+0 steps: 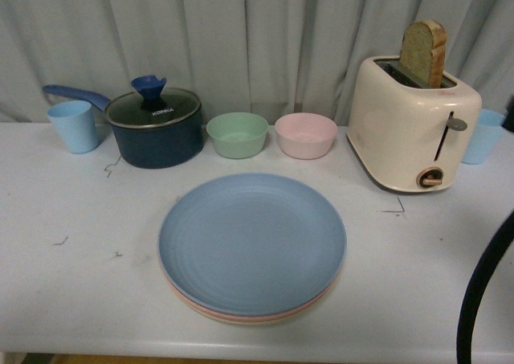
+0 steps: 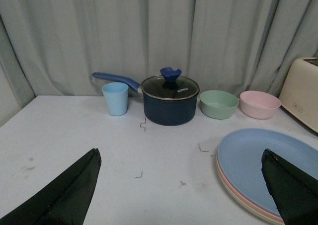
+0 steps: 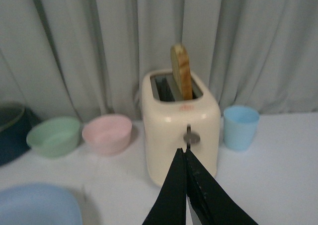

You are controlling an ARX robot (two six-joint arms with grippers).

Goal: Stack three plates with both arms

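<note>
Pinching shut, right gripper [image 3: 184, 151], wrist-view only

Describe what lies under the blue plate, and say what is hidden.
Under the blue plate, only the rims of a pink plate and a cream plate show; their faces are covered.

blue plate [image 1: 252, 239] | green bowl [image 1: 237, 134] | pink bowl [image 1: 306, 134] | cream toaster [image 1: 409, 127] | navy pot [image 1: 157, 139] | light-blue cup [image 1: 74, 126]

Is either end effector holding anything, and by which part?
Nothing. The black left end effector is open and empty; the black right end effector is shut on nothing.
</note>
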